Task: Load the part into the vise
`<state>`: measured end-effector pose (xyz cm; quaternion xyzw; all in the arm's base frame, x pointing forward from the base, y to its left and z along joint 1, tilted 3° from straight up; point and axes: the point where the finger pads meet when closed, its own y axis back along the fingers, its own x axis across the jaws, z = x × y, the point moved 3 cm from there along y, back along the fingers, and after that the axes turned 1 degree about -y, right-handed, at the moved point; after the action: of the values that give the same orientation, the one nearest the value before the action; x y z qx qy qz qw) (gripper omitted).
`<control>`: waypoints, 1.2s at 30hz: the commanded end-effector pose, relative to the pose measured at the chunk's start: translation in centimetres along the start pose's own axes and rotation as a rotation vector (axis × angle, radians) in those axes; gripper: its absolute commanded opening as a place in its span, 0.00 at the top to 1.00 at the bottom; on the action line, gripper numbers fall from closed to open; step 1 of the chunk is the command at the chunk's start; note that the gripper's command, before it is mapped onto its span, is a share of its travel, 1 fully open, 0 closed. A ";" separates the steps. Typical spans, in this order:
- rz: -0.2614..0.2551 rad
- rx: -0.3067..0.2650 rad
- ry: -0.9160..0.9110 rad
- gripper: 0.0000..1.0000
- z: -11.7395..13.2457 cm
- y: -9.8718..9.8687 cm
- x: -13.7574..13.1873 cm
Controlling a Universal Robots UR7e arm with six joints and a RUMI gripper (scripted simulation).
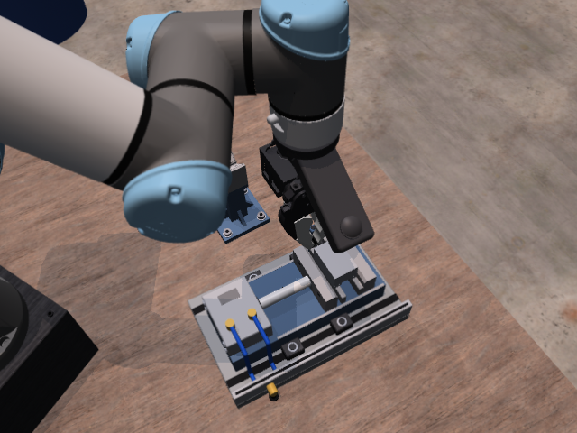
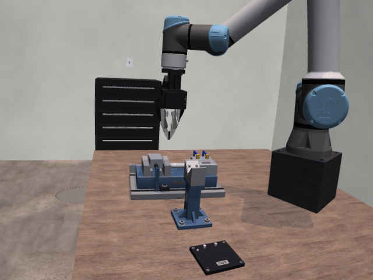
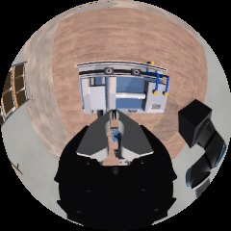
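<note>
The part (image 1: pixel 334 262) (image 2: pixel 155 158) (image 3: pixel 97 97) lies between the vise jaws with a plain top face up; its underside and slot are hidden. The fixed jaw (image 1: pixel 368 273) (image 2: pixel 146 166) (image 3: pixel 86 97) is close along one long side. The moving jaw (image 1: pixel 316 280) (image 2: pixel 166 166) (image 3: pixel 112 91) stands open on the other side. Whether the part touches the fixed jaw cannot be told. Low bars (image 1: pixel 341 292) show past the part's end. The work stop's blue post (image 2: pixel 157 179) stands at the other end; contact is unclear. My gripper (image 2: pixel 169 138) (image 3: pixel 114 110) is shut and empty, above the vise.
The V-block (image 2: pixel 196 175) (image 1: pixel 238 178) is on its blue stand beside the vise, with nothing in it. The black infeed plate (image 2: pixel 215 255) holds no part. The air cylinder (image 1: pixel 237 305) (image 2: pixel 207 165) has blue hoses. The robot's black base block (image 2: pixel 301 177) stands to one side.
</note>
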<state>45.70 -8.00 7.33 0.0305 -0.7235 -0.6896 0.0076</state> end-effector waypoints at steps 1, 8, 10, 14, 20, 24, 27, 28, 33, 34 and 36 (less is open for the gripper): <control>-0.001 0.001 0.000 1.00 0.0 0.0 0.0; -0.001 0.001 0.000 1.00 0.0 0.0 0.0; -0.001 0.001 0.000 1.00 0.0 0.0 0.0; -0.001 0.001 0.000 1.00 0.0 0.0 0.0; -0.001 0.001 0.000 1.00 0.0 0.0 0.0; -0.001 0.001 -0.003 1.00 0.0 -0.1 0.0; -0.001 0.001 -0.004 1.00 0.0 -0.1 0.0; -0.001 0.001 -0.005 1.00 0.0 -0.1 0.0; 0.000 0.001 -0.012 1.00 0.0 -0.5 -0.1; 0.000 0.001 -0.012 1.00 0.0 -0.6 -0.1; 0.000 0.001 -0.012 1.00 0.0 -0.9 -0.1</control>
<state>45.74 -8.01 6.82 0.0265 -0.7238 -0.6895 0.0043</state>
